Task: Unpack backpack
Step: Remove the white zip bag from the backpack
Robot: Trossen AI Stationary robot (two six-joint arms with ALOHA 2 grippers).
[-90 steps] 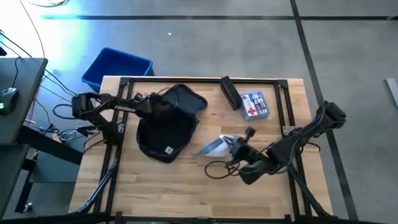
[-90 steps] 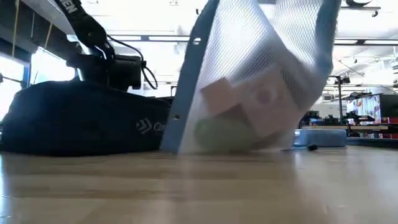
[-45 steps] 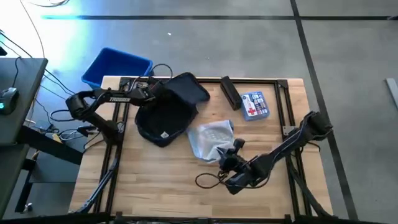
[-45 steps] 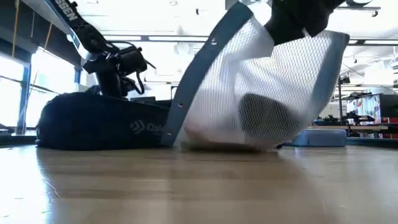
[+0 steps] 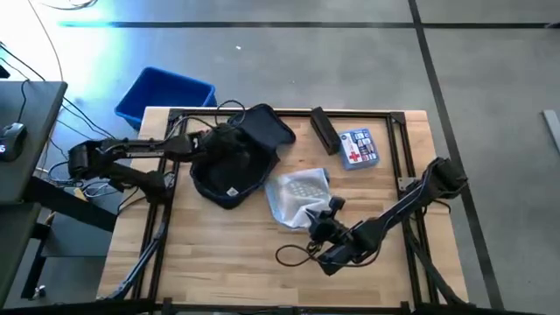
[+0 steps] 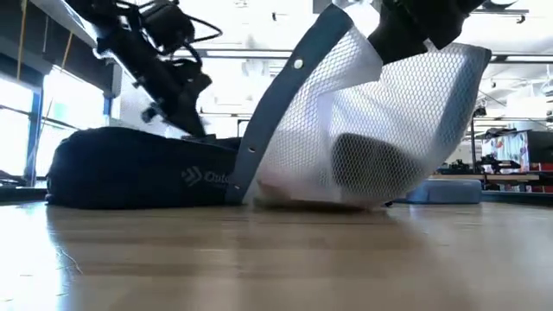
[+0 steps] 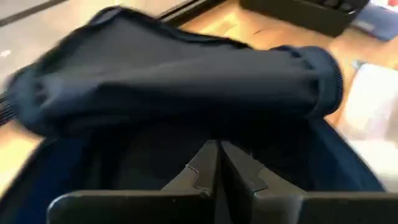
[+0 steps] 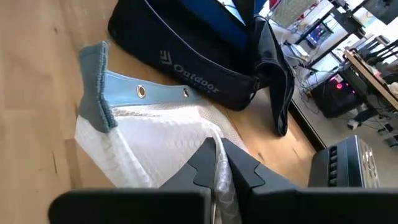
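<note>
Your backpack (image 5: 229, 162) is lying flat on the table (image 5: 219, 254), its long way running from the far flap (image 5: 267, 127) down to the logo end, which is pointing at the near edge. The flap is standing open at the far end.

Your left claw (image 7: 219, 163) is hanging just over the open backpack, with the dark inside right below its tips. Its fingers are pressed together and holding nothing.

Your right claw (image 8: 217, 163) is sitting to the backpack's right, its fingers pinching the mesh pouch (image 5: 299, 194). The pouch is lying just beside the backpack.

Beyond the pouch, a black box (image 5: 324, 129) and a first-aid kit (image 5: 357, 147) are resting by the far edge. A cable (image 5: 296, 255) is looping near the right claw. The near part of the table is giving you bare wood.
</note>
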